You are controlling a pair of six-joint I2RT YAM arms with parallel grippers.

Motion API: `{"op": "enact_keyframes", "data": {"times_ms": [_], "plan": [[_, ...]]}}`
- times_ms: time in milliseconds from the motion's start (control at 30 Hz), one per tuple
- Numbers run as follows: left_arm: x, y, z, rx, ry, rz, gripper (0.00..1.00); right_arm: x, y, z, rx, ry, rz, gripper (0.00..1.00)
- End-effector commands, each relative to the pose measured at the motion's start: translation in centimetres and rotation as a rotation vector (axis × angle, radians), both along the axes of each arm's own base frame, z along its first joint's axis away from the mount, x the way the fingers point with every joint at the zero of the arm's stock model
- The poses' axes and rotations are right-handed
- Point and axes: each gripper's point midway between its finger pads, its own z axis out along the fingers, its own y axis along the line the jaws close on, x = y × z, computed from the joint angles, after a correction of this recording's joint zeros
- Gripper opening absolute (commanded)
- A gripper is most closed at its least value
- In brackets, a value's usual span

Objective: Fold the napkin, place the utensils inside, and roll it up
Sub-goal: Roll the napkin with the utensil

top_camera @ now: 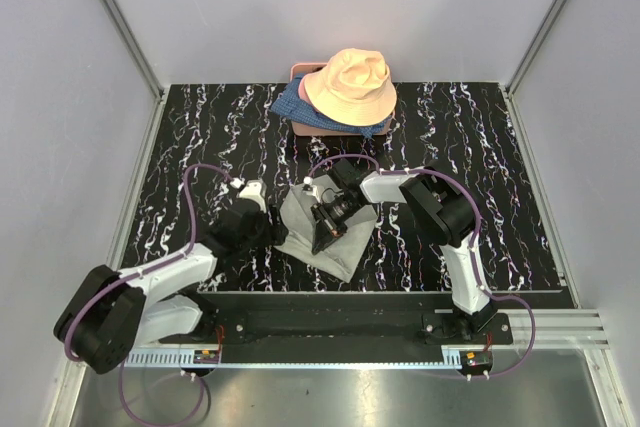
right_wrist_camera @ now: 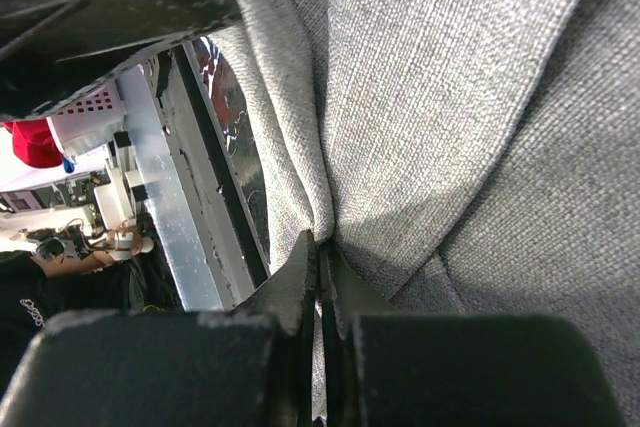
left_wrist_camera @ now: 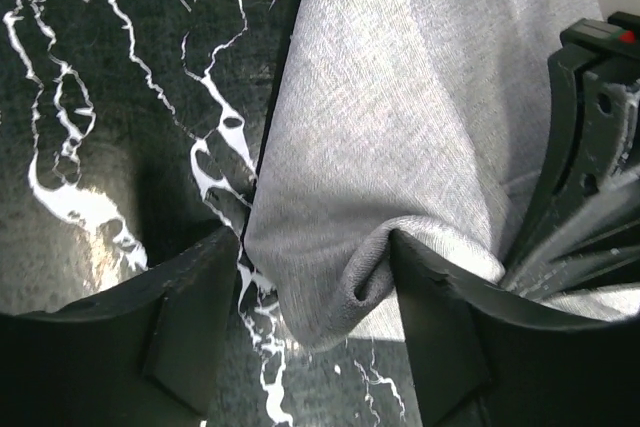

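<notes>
**Item:** napkin (top_camera: 322, 232), lt-grey plain cloth.
**Loc:** front-centre of table (top_camera: 480, 167), between the two arms. Lies rumpled and partly doubled over, w/ one corner pointing toward the arm bases.

**R gripper** (right_wrist_camera: 322, 282): reaches onto napkin from the far-right side and sits over its middle. Jaws pinched narrow, w/ a raised fold of cloth caught between the tips (right wrist view). Cloth fills most of that view, above and to the right of the tips.

**L gripper** (left_wrist_camera: 315, 327): at napkin's left edge, low over the table. Jaws wide apart, nothing clamped. In the left wrist view the rounded, folded-over corner of the napkin sits in the gap, pressed against one finger. The other finger is over bare table, apart from the cloth. R gripper's black frame shows at that view's right edge, on the cloth.

**Surroundings:** table is black w/ white marbling. At far edge, centre: peach bucket hat (top_camera: 350, 85) atop blue patterned fabric (top_camera: 290, 102), both on a pinkish box (top_camera: 300, 130), well apart from napkin.
</notes>
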Motion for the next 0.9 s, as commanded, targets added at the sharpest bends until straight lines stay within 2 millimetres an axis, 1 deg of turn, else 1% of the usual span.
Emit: {"op": "enact_keyframes", "data": {"times_ms": [0, 33, 67, 100, 133, 300, 400, 433, 500, 533, 600, 633, 667, 700, 733, 767, 800, 833, 867], "plan": [[2.5, -0.9, 1.7, -0.029, -0.094, 0.014, 0.61, -0.3, -1.1, -2.1, -0.079, 0.007, 0.007, 0.00], [2.4, -0.9, 1.2, -0.020, -0.083, 0.006, 0.60, -0.4, -1.1, -2.1, -0.080, 0.009, 0.008, 0.00], [2.5, -1.0, 1.2, -0.020, -0.085, 0.004, 0.58, -0.4, -1.2, -2.1, -0.081, 0.012, 0.006, 0.00], [2.5, -1.0, 0.9, -0.016, -0.081, 0.003, 0.53, -0.4, -1.1, -2.1, -0.081, 0.014, 0.008, 0.00], [2.5, -1.0, 0.7, -0.012, -0.075, 0.000, 0.50, -0.4, -1.2, -2.1, -0.083, 0.016, 0.006, 0.00], [2.2, -1.0, 0.0, -0.008, -0.064, -0.014, 0.39, -0.5, -1.3, -2.1, -0.084, 0.023, 0.007, 0.00], [2.1, -1.0, -0.2, -0.010, -0.060, -0.016, 0.29, -0.6, -1.3, -2.3, -0.092, 0.027, 0.007, 0.00], [2.1, -1.2, -0.2, -0.010, -0.058, -0.021, 0.22, -0.5, -1.3, -2.4, -0.094, 0.023, 0.006, 0.00], [2.0, -1.2, -0.3, -0.009, -0.045, -0.029, 0.17, -0.3, -1.3, -2.3, -0.096, 0.018, 0.004, 0.00], [2.0, -1.3, -0.3, -0.008, -0.040, -0.033, 0.08, -0.2, -1.2, -2.2, -0.098, 0.008, 0.002, 0.00], [1.9, -1.8, -0.2, -0.017, -0.020, -0.050, 0.00, 0.2, -1.1, -1.8, -0.101, -0.006, -0.001, 0.01], [1.4, -1.8, -0.4, -0.006, 0.007, -0.062, 0.00, 0.5, -1.1, -1.4, -0.103, -0.025, -0.004, 0.04], [1.6, -2.1, -0.1, -0.006, 0.018, -0.072, 0.00, 0.8, -1.0, -1.0, -0.106, -0.042, -0.009, 0.07], [0.9, -1.7, -0.6, 0.016, 0.062, -0.076, 0.00, 1.1, -1.0, -0.9, -0.114, -0.063, -0.014, 0.11], [1.2, -1.8, -0.2, 0.024, 0.065, -0.079, 0.00, 1.7, -1.0, -0.1, -0.120, -0.100, -0.027, 0.18], [1.0, -1.7, -0.4, 0.041, 0.085, -0.083, 0.00, 2.0, -1.0, 0.5, -0.120, -0.121, -0.036, 0.29], [0.0, -1.9, -0.8, 0.037, 0.136, -0.112, 0.00, 2.7, -0.9, 1.8, -0.116, -0.173, -0.051, 0.34], [-0.1, -2.2, -0.4, 0.033, 0.148, -0.123, 0.00, 3.0, -1.0, 2.3, -0.120, -0.199, -0.063, 0.39], [-0.4, -2.3, -0.7, 0.036, 0.182, -0.127, 0.00, 3.4, -1.1, 2.9, -0.124, -0.232, -0.074, 0.48]]}}
